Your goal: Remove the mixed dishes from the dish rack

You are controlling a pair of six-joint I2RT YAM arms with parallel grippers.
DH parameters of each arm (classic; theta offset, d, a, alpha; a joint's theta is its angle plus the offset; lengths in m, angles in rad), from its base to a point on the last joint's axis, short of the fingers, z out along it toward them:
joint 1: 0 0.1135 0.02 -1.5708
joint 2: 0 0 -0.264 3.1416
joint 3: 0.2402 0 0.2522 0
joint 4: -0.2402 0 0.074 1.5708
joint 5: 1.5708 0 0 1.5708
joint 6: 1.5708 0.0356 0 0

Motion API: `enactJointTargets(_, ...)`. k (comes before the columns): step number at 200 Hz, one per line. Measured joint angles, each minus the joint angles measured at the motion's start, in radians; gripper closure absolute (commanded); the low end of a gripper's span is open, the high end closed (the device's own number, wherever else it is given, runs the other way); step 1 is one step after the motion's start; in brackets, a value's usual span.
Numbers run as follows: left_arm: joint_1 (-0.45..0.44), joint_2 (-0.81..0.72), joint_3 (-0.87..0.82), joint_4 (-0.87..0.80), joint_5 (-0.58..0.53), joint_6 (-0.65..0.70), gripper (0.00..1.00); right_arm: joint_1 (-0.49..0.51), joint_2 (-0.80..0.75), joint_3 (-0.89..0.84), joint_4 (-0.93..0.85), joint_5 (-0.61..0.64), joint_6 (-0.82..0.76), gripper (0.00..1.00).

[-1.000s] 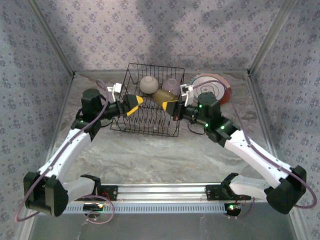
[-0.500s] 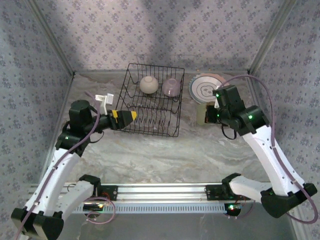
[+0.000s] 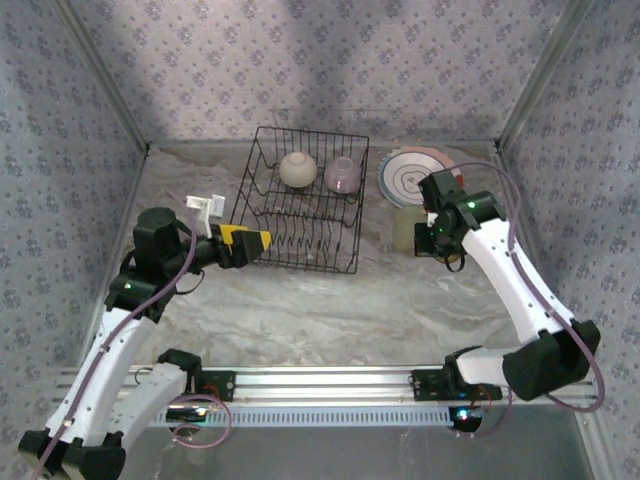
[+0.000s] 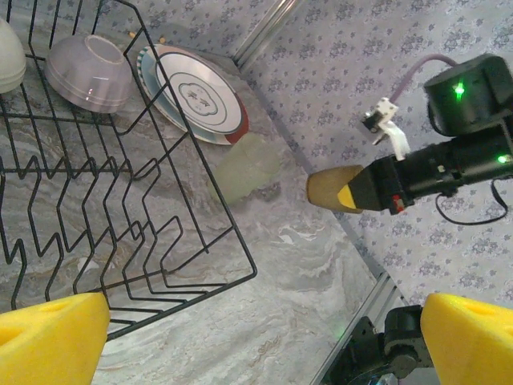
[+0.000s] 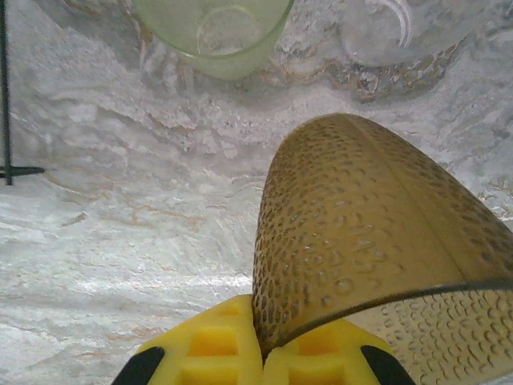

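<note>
One amber cup in right end effector — dimpled up close

From above, the light is soft and a bit dim, and the picture looks grainy. Big dark shadows lie on the back wall. The table shines pale in the middle. The left wrist view is brighter, but the yellow fingers at its corners look blurry. Light glows through the amber cup up close.
</note>
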Motion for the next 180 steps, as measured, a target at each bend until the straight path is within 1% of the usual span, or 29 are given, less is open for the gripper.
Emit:
enactJointTargets(62, 0.0, -0.012, -0.008, 0.001, 0.004, 0.0, 0.01, -0.031, 0.117, -0.053, 0.056, -0.008, -0.021, 1.0)
enactJointTargets(115, 0.0, -0.012, -0.011, 0.002, 0.007, 0.0, 0.01, -0.055, 0.191, -0.055, 0.1, -0.028, -0.049, 1.0)
enactJointTargets(180, 0.0, -0.01, -0.013, 0.001, 0.007, 0.0, 0.01, -0.089, 0.278, -0.055, 0.114, -0.032, -0.094, 1.0)
